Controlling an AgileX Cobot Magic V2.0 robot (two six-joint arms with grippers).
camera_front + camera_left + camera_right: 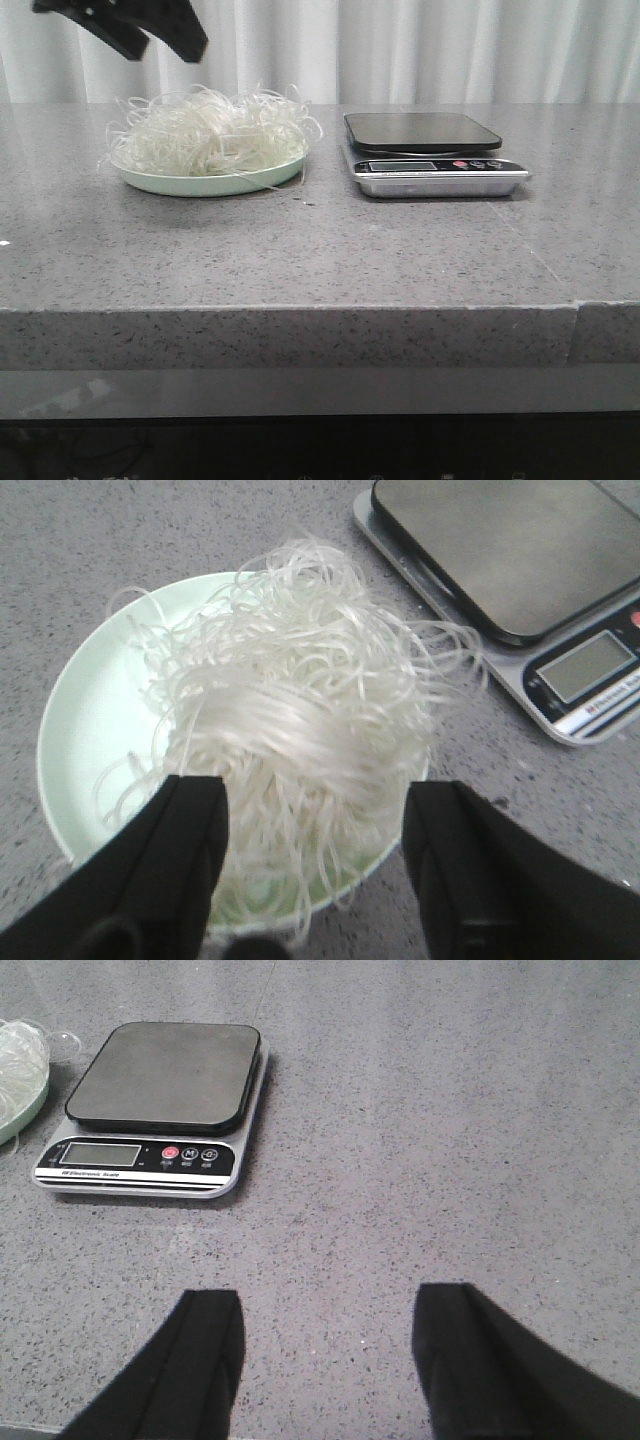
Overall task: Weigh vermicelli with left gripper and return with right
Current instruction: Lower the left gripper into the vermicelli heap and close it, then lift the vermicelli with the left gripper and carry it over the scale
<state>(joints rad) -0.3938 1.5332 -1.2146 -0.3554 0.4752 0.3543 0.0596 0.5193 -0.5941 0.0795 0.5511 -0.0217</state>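
The vermicelli (210, 128) is a fluffy whitish tangle heaped on a pale green plate (200, 183) at the left of the grey table. It fills the left wrist view (290, 700), on the same plate (85, 720). My left gripper (160, 45) hangs open above the plate's back left; in its own view the gripper (315, 800) is open over the tangle, empty. A kitchen scale (432, 152) with a dark platform stands right of the plate. My right gripper (325, 1310) is open and empty above bare table, out of the front view.
The scale shows in the right wrist view (160, 1100) and in the left wrist view (520, 570). A white curtain (400, 50) hangs behind the table. The table's front edge (300, 310) runs across the front view.
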